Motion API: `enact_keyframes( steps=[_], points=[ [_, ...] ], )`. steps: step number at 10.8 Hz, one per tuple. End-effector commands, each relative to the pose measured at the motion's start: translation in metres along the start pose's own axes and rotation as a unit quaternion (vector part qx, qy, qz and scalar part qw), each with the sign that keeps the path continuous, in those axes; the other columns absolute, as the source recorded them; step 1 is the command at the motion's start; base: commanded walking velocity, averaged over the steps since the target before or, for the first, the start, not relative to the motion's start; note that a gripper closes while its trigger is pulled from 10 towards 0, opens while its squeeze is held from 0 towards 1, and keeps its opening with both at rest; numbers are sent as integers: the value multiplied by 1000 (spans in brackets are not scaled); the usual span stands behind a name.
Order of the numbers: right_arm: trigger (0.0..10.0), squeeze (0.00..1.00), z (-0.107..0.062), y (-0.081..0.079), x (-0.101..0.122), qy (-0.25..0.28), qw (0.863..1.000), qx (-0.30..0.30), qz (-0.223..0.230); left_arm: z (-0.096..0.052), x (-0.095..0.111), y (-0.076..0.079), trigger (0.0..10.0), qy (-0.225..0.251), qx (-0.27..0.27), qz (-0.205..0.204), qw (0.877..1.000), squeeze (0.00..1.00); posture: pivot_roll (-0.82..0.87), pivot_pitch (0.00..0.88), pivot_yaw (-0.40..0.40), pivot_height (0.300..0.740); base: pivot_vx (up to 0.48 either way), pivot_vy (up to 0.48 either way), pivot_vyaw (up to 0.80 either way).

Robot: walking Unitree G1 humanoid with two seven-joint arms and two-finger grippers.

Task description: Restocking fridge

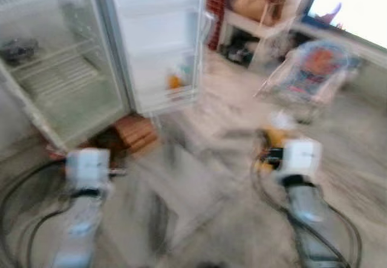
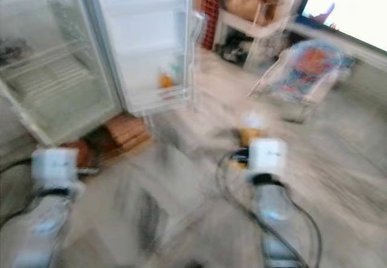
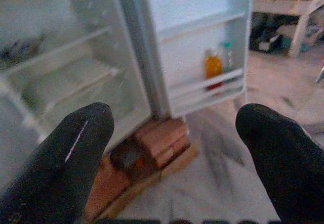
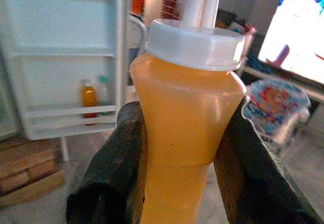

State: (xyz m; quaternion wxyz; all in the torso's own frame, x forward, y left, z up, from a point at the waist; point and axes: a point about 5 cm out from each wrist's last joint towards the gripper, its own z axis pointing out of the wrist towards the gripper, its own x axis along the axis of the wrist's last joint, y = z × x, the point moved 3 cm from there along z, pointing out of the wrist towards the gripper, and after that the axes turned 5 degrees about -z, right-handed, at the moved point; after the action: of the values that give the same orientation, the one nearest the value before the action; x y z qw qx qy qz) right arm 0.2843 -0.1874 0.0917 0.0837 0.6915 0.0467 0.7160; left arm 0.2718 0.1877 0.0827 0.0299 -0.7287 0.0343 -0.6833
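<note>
The white fridge [image 1: 66, 92] stands open ahead on my left, its wire shelves bare but for a dark object and its door [image 1: 158, 44] swung wide. An orange bottle [image 1: 174, 81] and a smaller green-capped one [image 3: 228, 57] stand on the door's lower rack. My right gripper [image 4: 177, 183] is shut on a bottle of orange juice [image 4: 185, 133] with a white cap, held upright in front of me at the right [image 1: 273, 140]. My left gripper [image 3: 174, 153] is open with nothing between its fingers, low at the left and pointing at the fridge's base.
Stacked bricks [image 1: 136, 132] prop the fridge's front corner. A baby bouncer seat [image 1: 317, 68] sits on the floor at the right, with a low white table [image 1: 257, 26] and clutter behind it. Black cables [image 1: 18, 189] trail by both arms. The head views are blurred.
</note>
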Motion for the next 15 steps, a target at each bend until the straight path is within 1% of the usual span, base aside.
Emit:
enact_keyframes(
  steps=[1, 2, 4, 5, 7, 9, 10, 13, 15],
  points=[
    [10000, 0, 4, -6, 10, 22, 1000, -1, 8, 1, -1, -7, 10000, -8, 1, 13, 1000, 0, 136, 48, 5, 740, 480, 0, 0],
    [10000, 0, 1, -5, 9, 21, 1000, -3, 8, 5, 2, -4, 10000, -7, -11, 15, 1000, 0, 130, 52, 10, 740, 480, 0, 0],
    [10000, 0, -2, -8, 7, 18, 1000, 10, 1, 6, 1, -4, 10000, -7, -11, 16, 1000, 0, 132, 60, -3, 740, 480, 0, 0],
    [10000, 0, 3, -8, 8, 22, 1000, 16, -1, 6, -1, -3, 10000, -10, -9, 14, 1000, 0, 134, 60, -6, 740, 480, 0, 600],
    [10000, 0, 10, -15, 14, 35, 998, 42, -9, 6, 0, 1, 10000, -9, -9, 8, 1000, 0, 146, 61, -28, 740, 480, 0, 569],
    [10000, 0, 12, -20, 17, 39, 998, 54, -10, 5, -2, -1, 10000, -10, -4, 7, 1000, 0, 149, 64, -38, 740, 480, 0, 566],
    [10000, 0, 13, -21, 18, 43, 997, 63, -18, 5, -3, 0, 10000, -11, -4, 4, 1000, 0, 148, 63, -38, 740, 480, 0, 763],
    [10000, 0, 14, -21, 19, 45, 997, 65, -20, 6, -3, 6, 10000, -10, -10, 0, 1000, 0, 147, 64, -38, 740, 480, 0, 652],
    [10000, 0, 15, -21, 18, 43, 997, 66, -19, 7, -4, 8, 10000, -14, -12, -3, 1000, 0, 141, 64, -38, 740, 418, 0, 0]
  ],
)
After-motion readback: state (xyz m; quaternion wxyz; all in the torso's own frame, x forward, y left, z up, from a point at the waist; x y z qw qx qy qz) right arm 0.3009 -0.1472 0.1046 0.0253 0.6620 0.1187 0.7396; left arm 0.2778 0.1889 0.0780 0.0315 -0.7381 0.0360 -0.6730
